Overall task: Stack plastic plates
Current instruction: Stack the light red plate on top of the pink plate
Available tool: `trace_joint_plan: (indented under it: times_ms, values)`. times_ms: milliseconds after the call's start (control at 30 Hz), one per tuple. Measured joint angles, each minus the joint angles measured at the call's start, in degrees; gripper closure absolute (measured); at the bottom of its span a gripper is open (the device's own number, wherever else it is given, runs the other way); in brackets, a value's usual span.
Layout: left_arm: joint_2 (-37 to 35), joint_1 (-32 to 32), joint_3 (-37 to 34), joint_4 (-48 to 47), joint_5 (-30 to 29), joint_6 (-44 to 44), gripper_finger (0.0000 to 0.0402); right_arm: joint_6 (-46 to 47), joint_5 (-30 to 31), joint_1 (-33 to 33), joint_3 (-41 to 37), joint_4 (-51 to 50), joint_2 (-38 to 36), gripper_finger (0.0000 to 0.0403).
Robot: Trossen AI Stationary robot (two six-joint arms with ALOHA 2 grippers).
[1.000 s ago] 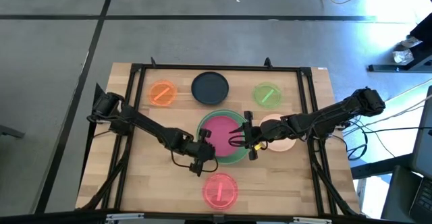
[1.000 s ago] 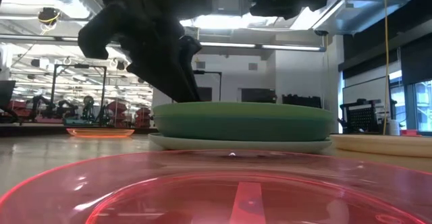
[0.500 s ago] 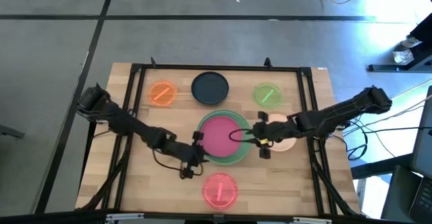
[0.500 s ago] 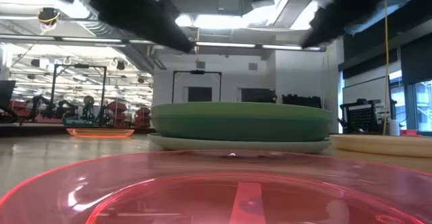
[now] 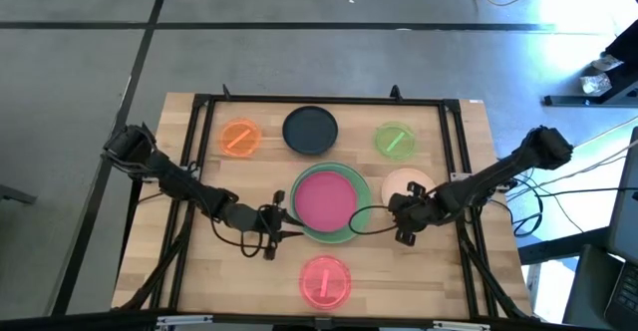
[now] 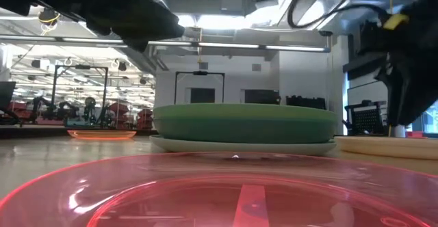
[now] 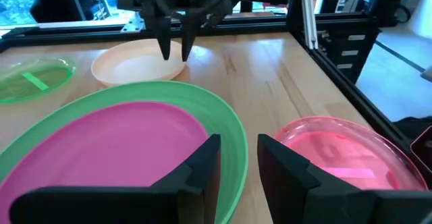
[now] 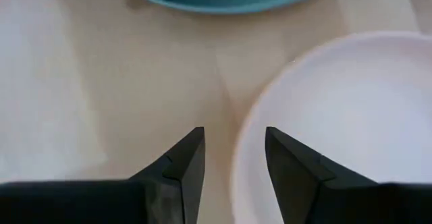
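Note:
The stack stands mid-table: a magenta plate [image 5: 324, 197] on a green one [image 6: 246, 121], with a pale plate [image 6: 239, 145] at the bottom. The peach plate [image 5: 409, 184] lies to its right. Far side: orange [image 5: 239, 137], dark navy [image 5: 310, 129] and lime [image 5: 395, 140] plates. A pink-red plate [image 5: 325, 280] lies near. My left gripper [image 5: 287, 223] is open beside the stack's near-left rim, with the green rim [image 7: 223, 119] ahead of its fingers. My right gripper [image 5: 403, 221] is open, pointing down over the peach plate's near-left rim [image 8: 270, 109].
A black frame [image 5: 319, 100] runs around the working area. Bare wood lies to the left of the pink-red plate and at the table's near right corner. The right arm's cable loops by the stack's right rim.
Both grippers have drawn back from the magenta plate on the stack. The left one moved toward the table's left edge and now sits off the rim. The right one swung toward the right and near edges, to the peach plate's near rim. The stack has stayed put.

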Motion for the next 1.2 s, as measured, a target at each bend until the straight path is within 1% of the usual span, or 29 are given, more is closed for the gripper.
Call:
trace_joint_plan:
  times_ms: [133,300,467,600,733,967,1033,1200]
  values:
    - [0.0,0.07,0.0,0.07,0.02,0.0,0.031,-0.25,0.05,0.0,-1.97,1.52,1.23,0.0258]
    - [0.0,0.1,0.0,0.07,-0.68,0.02,0.031,-1.29,3.38,0.0,-4.16,2.83,1.44,0.0258]
    - [0.0,0.09,0.0,0.07,-0.92,0.0,0.031,-2.94,1.71,0.0,-5.68,7.67,1.44,0.0258]
    - [0.0,0.09,0.02,0.07,-0.92,-0.01,0.031,-3.42,2.47,0.0,-5.86,7.33,1.44,0.0264]
    - [0.0,0.03,0.02,0.25,-0.87,-1.6,0.031,-5.43,3.37,0.0,-5.93,7.19,1.44,0.0296]
    - [0.0,0.05,0.07,1.33,-0.87,-2.94,0.031,-9.14,3.66,0.0,-5.93,7.32,1.44,0.039]
    - [0.0,0.05,0.07,1.35,-0.87,-2.95,0.031,-9.58,3.88,0.0,-5.93,7.3,1.44,0.0397]
    - [0.0,0.05,0.07,1.33,-0.87,-2.93,0.031,-10.49,3.89,0.0,-5.93,7.28,1.44,0.0388]
